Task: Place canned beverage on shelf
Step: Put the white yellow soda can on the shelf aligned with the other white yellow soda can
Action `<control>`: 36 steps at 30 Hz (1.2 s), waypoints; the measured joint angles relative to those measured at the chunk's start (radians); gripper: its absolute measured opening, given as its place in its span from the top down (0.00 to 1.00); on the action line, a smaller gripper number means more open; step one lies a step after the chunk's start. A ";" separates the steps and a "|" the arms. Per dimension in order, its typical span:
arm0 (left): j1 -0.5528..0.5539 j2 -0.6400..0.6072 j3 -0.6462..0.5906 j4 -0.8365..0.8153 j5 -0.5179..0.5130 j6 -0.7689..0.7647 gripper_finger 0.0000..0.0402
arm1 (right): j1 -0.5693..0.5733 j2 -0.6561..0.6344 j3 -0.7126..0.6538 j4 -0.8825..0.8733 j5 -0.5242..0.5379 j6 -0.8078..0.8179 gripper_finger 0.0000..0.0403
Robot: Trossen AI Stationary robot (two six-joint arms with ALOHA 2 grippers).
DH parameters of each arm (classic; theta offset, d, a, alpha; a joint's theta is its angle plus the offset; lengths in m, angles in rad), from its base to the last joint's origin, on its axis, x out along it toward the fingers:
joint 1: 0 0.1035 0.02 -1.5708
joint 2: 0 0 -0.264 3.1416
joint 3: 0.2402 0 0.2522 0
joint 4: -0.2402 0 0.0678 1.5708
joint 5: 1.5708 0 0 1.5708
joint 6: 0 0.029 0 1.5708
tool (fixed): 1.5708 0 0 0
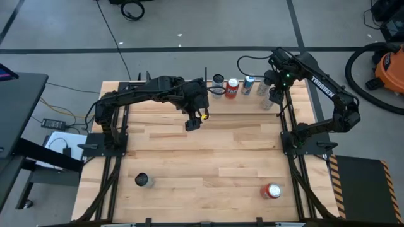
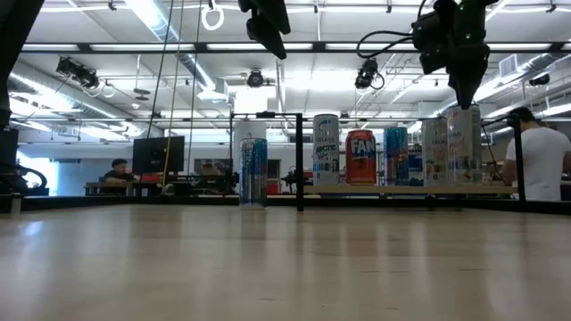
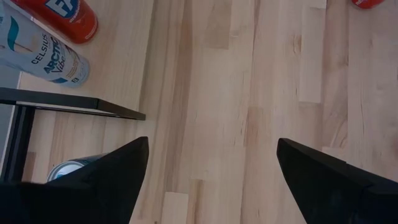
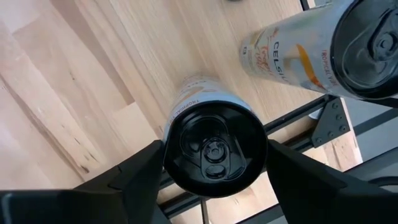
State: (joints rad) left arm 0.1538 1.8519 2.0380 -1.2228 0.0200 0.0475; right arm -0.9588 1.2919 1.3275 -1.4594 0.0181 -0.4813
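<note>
While both dark arms reach over the far part of the planked tabletop (image 1: 202,151), the pale shelf (image 1: 249,101) lies along its far edge, a little to the right of the middle, framed by thin black rods. Five cans stand in a row on the shelf: a black-topped can (image 1: 218,81), a red can (image 1: 232,87), a blue can (image 1: 248,84), a pale can (image 1: 263,89) and another pale can (image 1: 269,99) at the right end. From the low view one more tall can (image 2: 253,173) stands on the tabletop to the left of the shelf post.

The right gripper (image 1: 274,93) hangs straight above the last pale can. In the right wrist view its fingers (image 4: 134,177) stand on both sides of the black can top (image 4: 214,149), very near it, but whether they press on it I cannot tell.

The left gripper (image 1: 193,121) hovers over bare wood near the left end of the shelf, with its fingers spread wide and nothing between them.

At the near side of the tabletop, well apart from the shelf, a dark can (image 1: 142,181) stands on the left and a red can (image 1: 272,191) stands on the right.
</note>
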 joint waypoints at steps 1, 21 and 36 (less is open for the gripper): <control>0.000 0.000 0.000 0.000 0.000 0.000 0.11 | 0.000 0.000 0.000 0.001 0.000 0.001 0.30; 0.000 0.000 0.000 0.024 0.000 0.000 0.11 | 0.000 0.003 -0.004 -0.010 0.015 0.043 0.15; 0.000 0.000 0.000 0.027 0.000 0.000 0.11 | 0.000 0.002 -0.002 -0.026 -0.005 0.355 0.15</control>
State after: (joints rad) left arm 0.1539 1.8519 2.0380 -1.1957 0.0200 0.0475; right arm -0.9588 1.2938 1.3258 -1.4858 0.0135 -0.1263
